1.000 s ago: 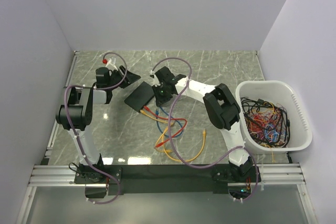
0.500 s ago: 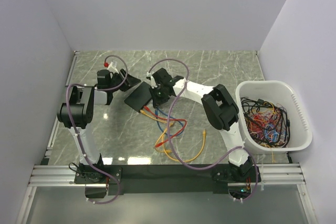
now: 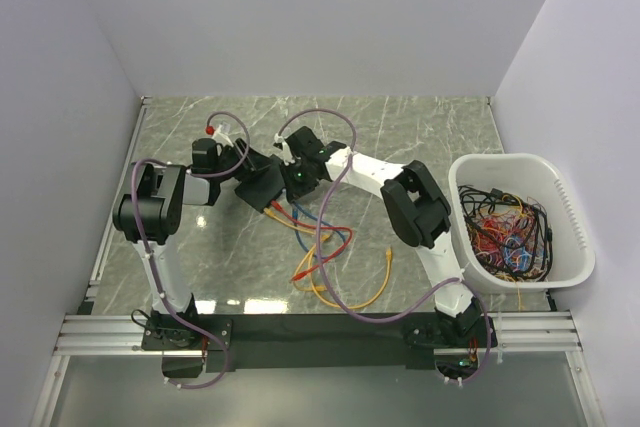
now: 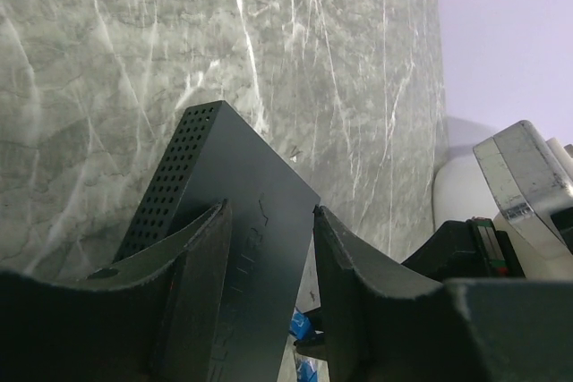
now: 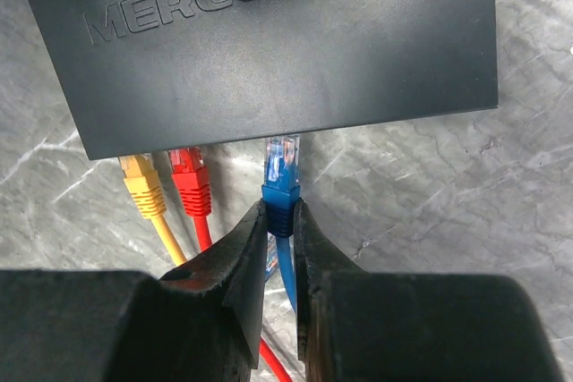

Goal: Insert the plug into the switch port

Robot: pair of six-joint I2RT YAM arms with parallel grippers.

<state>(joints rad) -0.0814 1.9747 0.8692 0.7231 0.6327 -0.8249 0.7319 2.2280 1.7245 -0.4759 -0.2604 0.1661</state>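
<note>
Bottom centre of the top view, nearest you: loose cables (image 3: pixel 335 265) in yellow, red and blue, looped on the marble table (image 3: pixel 430 137). At the right edge is a white tub (image 3: pixel 578 247) of tangled wires.

The right gripper (image 5: pixel 279 221) pinches the blue boot (image 5: pixel 280 199) just behind the clear plug (image 5: pixel 285 154). The plug tip meets the port edge of the switch (image 5: pixel 269 33); you cannot tell whether it is in. To its left, the red plug (image 5: pixel 186 163) and yellow plug (image 5: pixel 134 170) sit in neighbouring ports.

The switch lies centre-left of the top view, between both arms.

Farthest, the left gripper (image 4: pixel 269 210) is half spread over the switch's top at its far end.
</note>
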